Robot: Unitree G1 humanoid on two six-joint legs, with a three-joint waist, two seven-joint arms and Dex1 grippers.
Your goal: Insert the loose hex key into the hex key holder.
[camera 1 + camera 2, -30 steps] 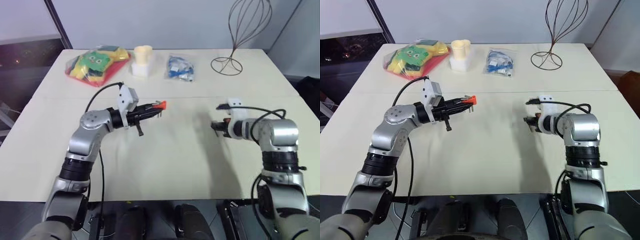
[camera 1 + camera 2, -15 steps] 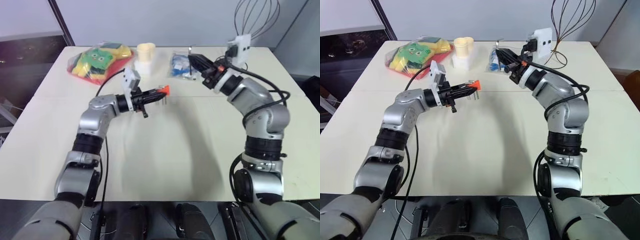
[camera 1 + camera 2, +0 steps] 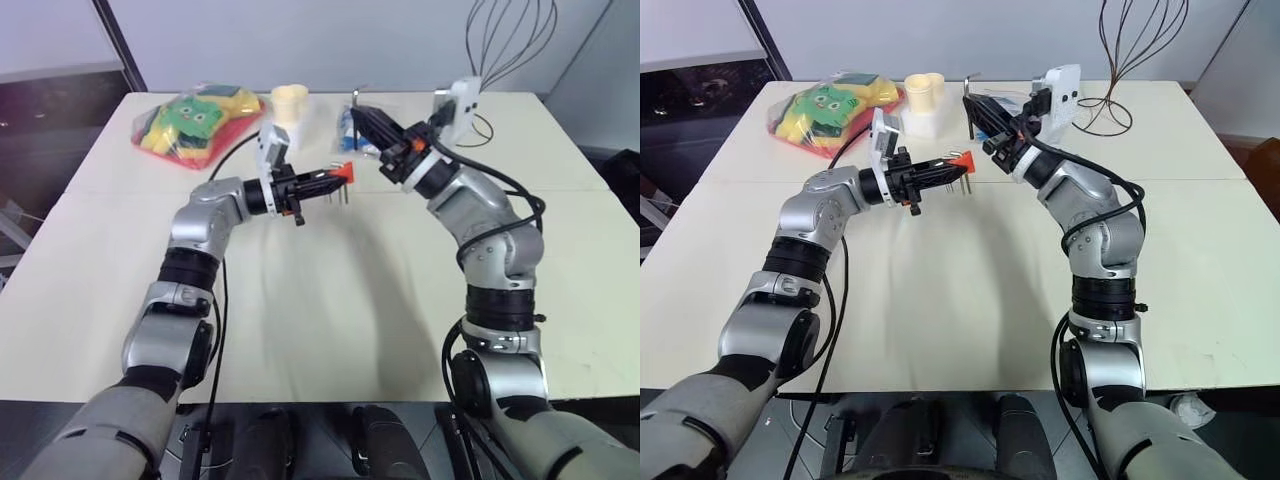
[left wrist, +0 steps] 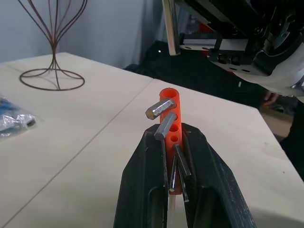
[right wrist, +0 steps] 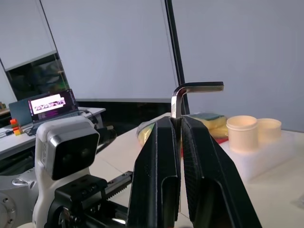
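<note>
Left claw point(image 4: 171, 156) grips red-orange plastic hex key holder point(image 4: 170, 111); right claw point(image 5: 176, 142) clamps silver L-shaped loose hex key point(image 5: 190, 95) just beside it. Advise aligning key with 1 empty hole.

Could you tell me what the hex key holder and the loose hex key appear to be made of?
The hex key holder looks like moulded plastic: uniform red-orange, matte, with neat round holes. The keys in it look like grey metal, with dull cut hexagonal ends. The loose hex key seems to be steel: a thin silver-grey bent rod with a soft sheen.
</note>
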